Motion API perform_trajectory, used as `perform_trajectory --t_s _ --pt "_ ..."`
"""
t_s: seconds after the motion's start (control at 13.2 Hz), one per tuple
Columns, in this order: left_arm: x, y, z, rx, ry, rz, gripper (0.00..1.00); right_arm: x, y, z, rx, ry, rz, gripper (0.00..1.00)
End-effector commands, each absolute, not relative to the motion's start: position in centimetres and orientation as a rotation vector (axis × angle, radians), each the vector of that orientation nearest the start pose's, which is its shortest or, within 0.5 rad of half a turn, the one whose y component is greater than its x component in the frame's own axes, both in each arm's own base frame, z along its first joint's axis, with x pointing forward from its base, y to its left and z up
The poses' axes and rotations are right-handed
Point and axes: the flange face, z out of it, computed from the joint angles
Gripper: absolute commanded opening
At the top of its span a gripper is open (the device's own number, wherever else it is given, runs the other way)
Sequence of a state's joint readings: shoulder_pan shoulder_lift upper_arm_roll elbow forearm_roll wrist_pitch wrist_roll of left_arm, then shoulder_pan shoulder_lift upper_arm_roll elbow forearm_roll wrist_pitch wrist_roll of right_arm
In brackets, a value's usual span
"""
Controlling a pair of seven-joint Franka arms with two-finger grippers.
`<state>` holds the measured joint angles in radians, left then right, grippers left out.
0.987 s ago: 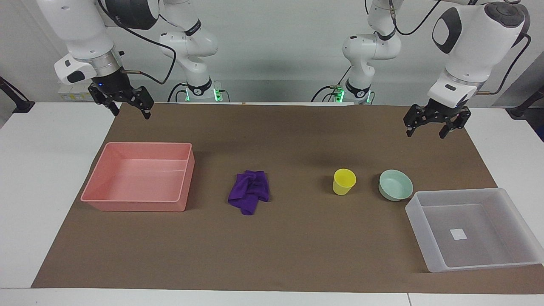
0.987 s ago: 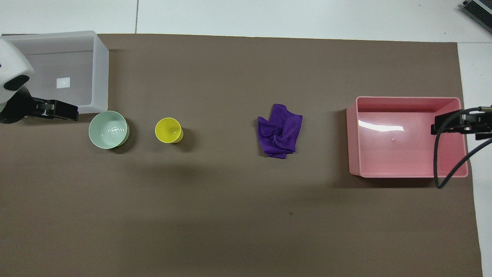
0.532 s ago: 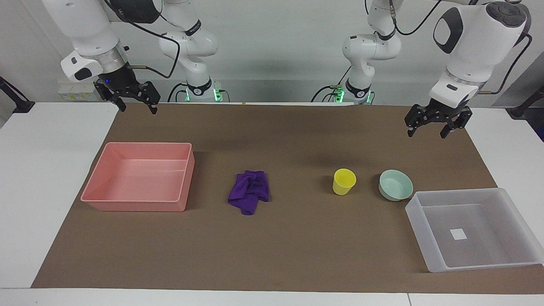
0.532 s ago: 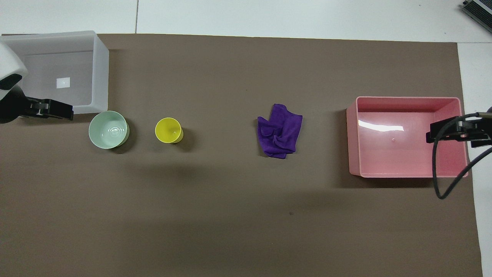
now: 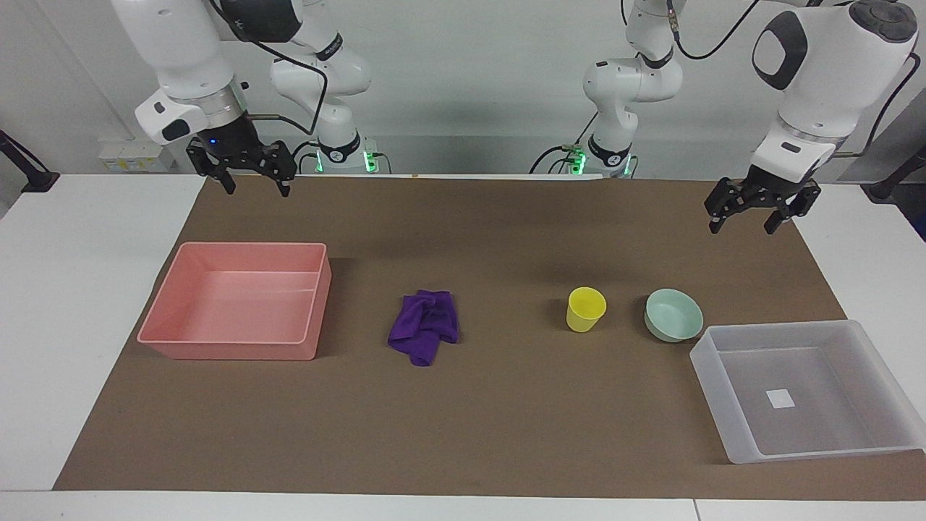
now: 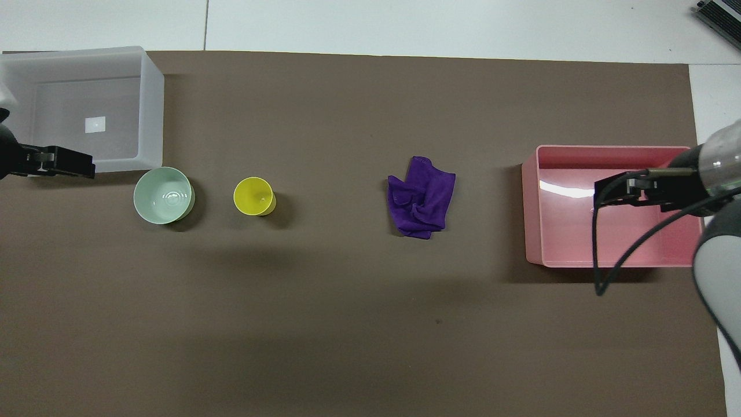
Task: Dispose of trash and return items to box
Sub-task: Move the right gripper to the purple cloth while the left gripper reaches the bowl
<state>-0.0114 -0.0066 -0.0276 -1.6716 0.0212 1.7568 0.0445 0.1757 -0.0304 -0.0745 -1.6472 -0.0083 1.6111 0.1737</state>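
Sticker in box is blank; both end effectors hang fingers apart, empty.

rag: 1 | cup: 1 | bowl: 1 | trays: 2

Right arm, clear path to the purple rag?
Probably yes. The right gripper hangs open and empty, and the purple rag lies alone on the mat, apart from the pink tray and yellow cup.
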Motion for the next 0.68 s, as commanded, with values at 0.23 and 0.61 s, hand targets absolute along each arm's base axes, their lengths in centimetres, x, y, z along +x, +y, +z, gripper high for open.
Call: perform_trajectory --t_s 0.23,0.61 --pt "58.1 -1.4 57.5 -3.113 0.124 -0.217 1.0 58.0 16.6 51.7 -3.124 0.105 -0.106 1.0" --pt "60.5 1.1 50.9 -3.112 0.065 -0.263 1.0 59.3 22.5 41.3 -3.112 0.035 -0.163 1.0"
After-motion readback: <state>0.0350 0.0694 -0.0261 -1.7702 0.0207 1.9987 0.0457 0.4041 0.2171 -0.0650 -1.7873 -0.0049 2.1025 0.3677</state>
